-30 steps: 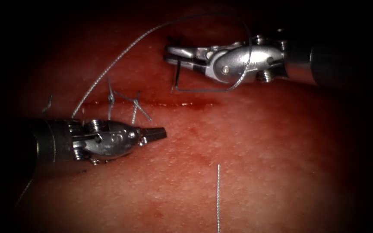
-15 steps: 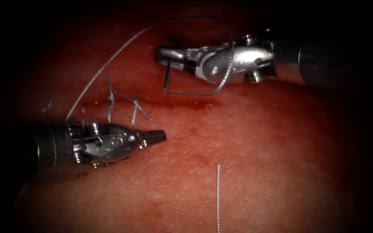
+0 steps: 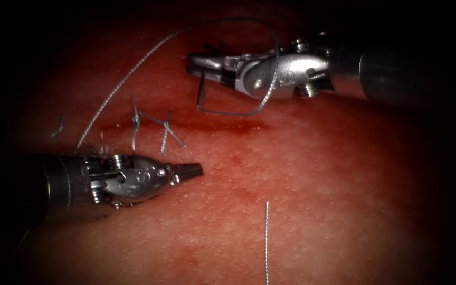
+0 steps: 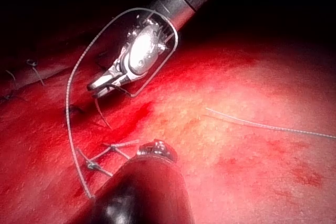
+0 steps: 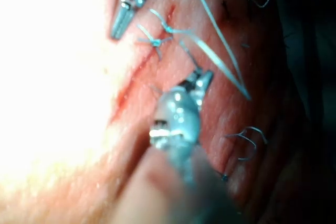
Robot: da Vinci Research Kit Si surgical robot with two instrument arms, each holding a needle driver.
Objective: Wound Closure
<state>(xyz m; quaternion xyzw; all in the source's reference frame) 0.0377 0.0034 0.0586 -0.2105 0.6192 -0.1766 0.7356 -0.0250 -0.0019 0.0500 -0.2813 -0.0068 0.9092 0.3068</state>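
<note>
Endoscope view: two knots point(image 3: 151, 125) tied, cut point(image 3: 228, 126) rightward unclosed; right end effector point(image 3: 199, 66) clamps needle point(image 3: 222, 108) above tissue point(image 3: 317, 184), left end effector point(image 3: 188, 170) closed, empty.

right hand point(image 3: 199, 66) behind cut point(image 3: 186, 126), left hand point(image 3: 188, 170) in front

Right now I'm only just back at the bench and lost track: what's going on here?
The right hand holds the curved needle near one end, above the tissue, not in it. Thread arcs from the needle over that tool and down towards the left hand, which is shut and holds nothing. Knotted stitches sit along the cut.
</note>
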